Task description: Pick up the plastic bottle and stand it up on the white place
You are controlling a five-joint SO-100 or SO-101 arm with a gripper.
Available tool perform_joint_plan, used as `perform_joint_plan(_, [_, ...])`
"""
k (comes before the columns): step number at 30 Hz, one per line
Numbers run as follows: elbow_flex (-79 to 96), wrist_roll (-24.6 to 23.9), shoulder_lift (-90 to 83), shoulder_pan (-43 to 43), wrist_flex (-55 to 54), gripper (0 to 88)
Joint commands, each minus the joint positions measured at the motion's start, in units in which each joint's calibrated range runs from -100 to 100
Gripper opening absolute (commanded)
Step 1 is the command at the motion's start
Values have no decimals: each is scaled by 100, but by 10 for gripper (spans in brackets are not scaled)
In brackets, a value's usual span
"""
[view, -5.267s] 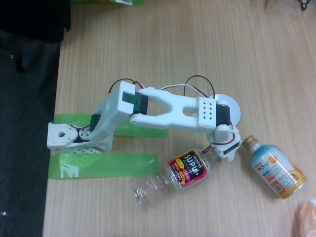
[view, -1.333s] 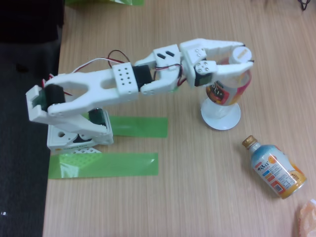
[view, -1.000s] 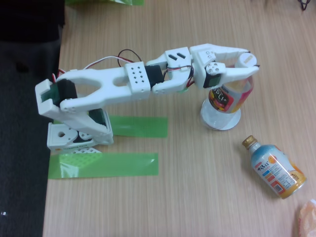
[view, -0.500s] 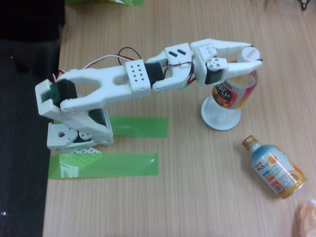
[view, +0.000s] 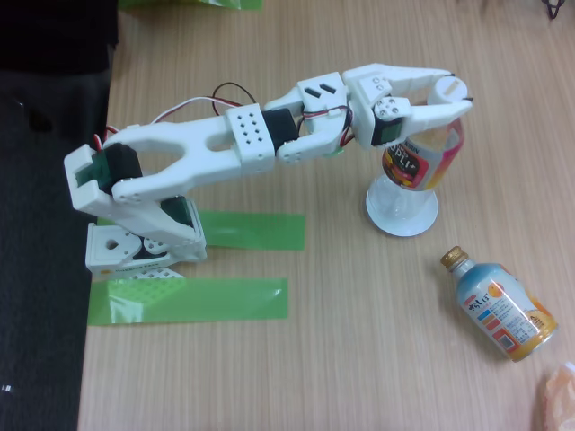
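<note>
Since half a second ago, my white two-finger gripper (view: 446, 97) has tilted the clear ribbed plastic bottle (view: 419, 157) with its white cap and black, red and yellow label slightly leftward. I see the gripper clamped around the bottle's neck, upper right of frame, its base on the small round glossy white plate (view: 402, 209). An opaque gold-capped bottle (view: 497, 303) lies on the wooden counter (view: 359, 341), lower right.

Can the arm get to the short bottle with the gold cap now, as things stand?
Probably not yet. The end effector is shut on the plastic bottle above the white plate. The table around the gold-capped bottle is free, but the end effector is occupied.
</note>
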Motion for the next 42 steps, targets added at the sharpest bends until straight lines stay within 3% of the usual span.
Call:
perform_joint_plan(1, [-319,23,-16,-56,-133,96])
perform_joint_plan(20, [-328,23,135,-63,-142,96])
perform_joint_plan(30, [-355,23,774,-48,-1387,96])
perform_joint_plan(42, [-192,28,749,-33,-1412,96])
